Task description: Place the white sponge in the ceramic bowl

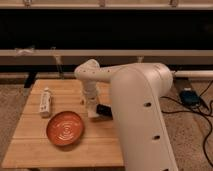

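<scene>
Pointing down over the middle of the wooden table (pixel 35 145), the gripper (pixel 93 109) hangs at the end of a white arm (pixel 90 75). The arm reaches left from the robot's large white body (pixel 142 115), which fills the right of the camera view. How wide the gripper stands, and whether it has hold of anything, cannot be told.

At its lower end is a small pale patch that looks to be the white sponge (pixel 93 115). It is low over the table or on it, and I cannot tell which. A small dark object (pixel 104 111) lies just to the right, touching or nearly touching the gripper.

The ceramic bowl (pixel 65 129), orange-red with a faint pale pattern inside, sits on the table nearer and to the left of the gripper. Its far right rim is close to the pale patch but apart from it.

A long narrow white bar with dark marks (pixel 45 102) lies further left, beyond the bowl. On the floor at far right is a blue-grey box (pixel 190 96) with dark cables.
</scene>
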